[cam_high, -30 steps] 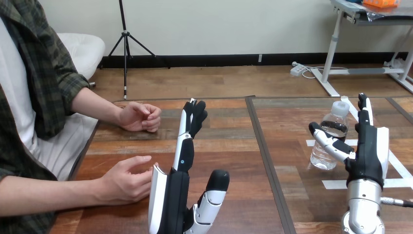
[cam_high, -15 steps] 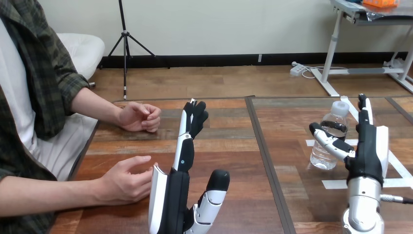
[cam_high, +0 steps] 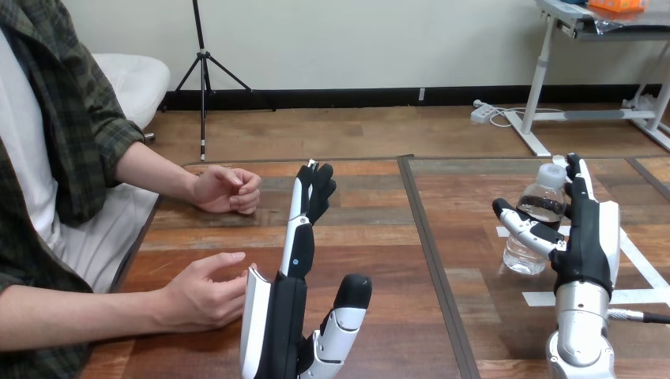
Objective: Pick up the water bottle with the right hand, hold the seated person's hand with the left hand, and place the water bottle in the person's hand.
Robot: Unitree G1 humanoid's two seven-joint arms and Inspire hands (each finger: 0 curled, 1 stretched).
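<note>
The wooden worktop point(cam_high: 363, 229) carries white tape marks point(cam_high: 644, 272) at its right side. At the left, the person's farther hand point(cam_high: 229, 189) rests loosely curled on the wood, and the person's nearer hand point(cam_high: 201, 294) lies relaxed just beside the left hand point(cam_high: 276, 324); whether they touch cannot be told. The left hand stands upright, open, its fingers straight and holding nothing. To the right, the water bottle point(cam_high: 539, 217) stands upright on the worktop. The right hand point(cam_high: 589, 245) is open around it, thumb stretched across the bottle's front and straight fingers rising just beside its right.
</note>
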